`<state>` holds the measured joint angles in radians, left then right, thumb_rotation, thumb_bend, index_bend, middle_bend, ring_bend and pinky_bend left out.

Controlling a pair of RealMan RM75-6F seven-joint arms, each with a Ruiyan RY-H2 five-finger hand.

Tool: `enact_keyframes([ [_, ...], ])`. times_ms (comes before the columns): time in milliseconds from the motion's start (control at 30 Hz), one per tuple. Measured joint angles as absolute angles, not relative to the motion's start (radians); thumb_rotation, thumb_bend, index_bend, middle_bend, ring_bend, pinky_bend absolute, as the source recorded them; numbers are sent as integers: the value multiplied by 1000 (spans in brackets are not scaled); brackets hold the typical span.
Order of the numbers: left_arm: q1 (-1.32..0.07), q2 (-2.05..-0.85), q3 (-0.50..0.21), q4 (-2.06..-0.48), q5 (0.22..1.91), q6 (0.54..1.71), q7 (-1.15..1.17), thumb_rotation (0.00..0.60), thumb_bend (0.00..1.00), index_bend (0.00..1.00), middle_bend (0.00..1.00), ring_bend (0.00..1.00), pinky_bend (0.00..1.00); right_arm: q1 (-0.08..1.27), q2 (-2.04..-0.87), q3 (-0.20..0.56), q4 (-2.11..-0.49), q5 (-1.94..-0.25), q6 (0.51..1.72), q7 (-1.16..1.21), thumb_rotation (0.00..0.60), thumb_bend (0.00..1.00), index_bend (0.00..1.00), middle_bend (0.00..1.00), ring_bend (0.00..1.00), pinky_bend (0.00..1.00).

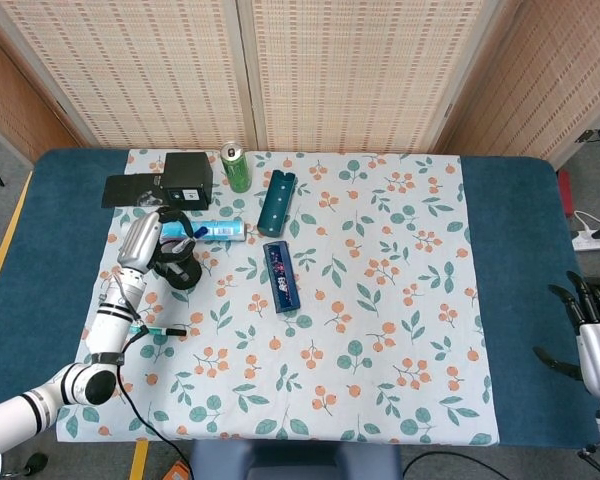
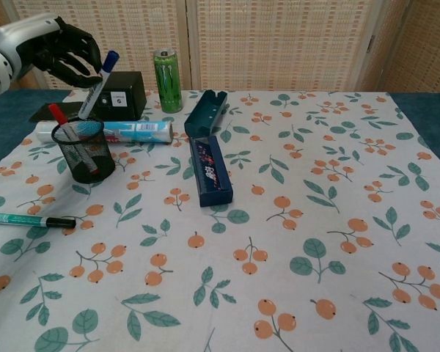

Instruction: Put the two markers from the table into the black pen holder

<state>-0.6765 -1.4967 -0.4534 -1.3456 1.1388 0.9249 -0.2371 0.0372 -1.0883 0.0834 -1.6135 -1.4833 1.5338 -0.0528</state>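
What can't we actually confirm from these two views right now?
- Blue-capped marker: whether its lower tip is inside the pen holder; the mesh rim blocks it in the chest view, and the left robot hand covers it in the head view.
- Right robot hand: partly cut off by the head view's edge, absent from the chest view.
- Label on the black box: too small in both views.

- Landmark: pen holder (image 2: 83,150), on table's left part.
- Marker w/ cap up (image 2: 67,129) stands in it.
- Box (image 2: 118,94) behind it; can (image 2: 166,70) right of box.
- Tube (image 2: 129,132) lying just behind/right of holder.
- Case (image 2: 210,170) well to its right.
- Loose marker (image 2: 33,219) on cloth (image 2: 293,220), in front-left of holder.
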Motion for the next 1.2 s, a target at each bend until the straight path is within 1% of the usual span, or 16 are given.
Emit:
enact_keyframes([
  [133,-680,-1510,-430,-1318,1136,928,-254,600,322,596,573,281,301,41,-1090,82,-1613,-1480,1523,-57,600,0,201,36,100,0],
  [333,-684,-1520,-415,-1272,1127,927,-273,600,322,515,477,244,298,39,-1091,83,-1612,-1481,1530,-57,600,0,201,36,100,0],
  [433,-688,-1520,-399,-1252,1130,922,-280,600,321,427,334,184,277,40,-1091,84,-1612,-1479,1525,-57,600,0,201,36,100,0],
  [467,-688,-1519,-396,-1251,1134,921,-282,600,322,393,272,154,263,41,-1091,83,-1612,-1478,1523,-57,600,0,201,36,100,0],
  [567,-688,-1507,-384,-1259,1150,926,-277,600,322,333,185,108,236,42,-1091,82,-1613,-1481,1521,-58,600,0,201,36,100,0],
  [633,-685,-1498,-378,-1273,1162,942,-264,600,322,312,162,92,223,42,-1091,81,-1615,-1482,1522,-59,600,0,202,36,100,0],
  [700,-681,-1488,-372,-1291,1171,962,-241,600,323,305,160,85,214,41,-1090,81,-1615,-1483,1522,-57,600,0,203,36,100,0],
  [800,-665,-1464,-355,-1351,1195,1013,-176,600,323,312,188,87,207,40,-1088,81,-1616,-1485,1526,-49,600,0,205,36,100,0],
  [900,-636,-1437,-328,-1433,1226,1090,-67,600,323,364,277,141,216,38,-1085,80,-1616,-1489,1529,-43,600,0,204,36,100,0],
  [1100,-552,-1400,-258,-1596,1287,1286,226,600,323,377,316,155,222,36,-1082,80,-1615,-1489,1531,-34,600,0,204,36,100,0],
  [1200,-483,-1401,-197,-1681,1308,1396,363,600,324,392,330,159,220,36,-1081,80,-1615,-1491,1532,-29,600,0,204,36,100,0],
])
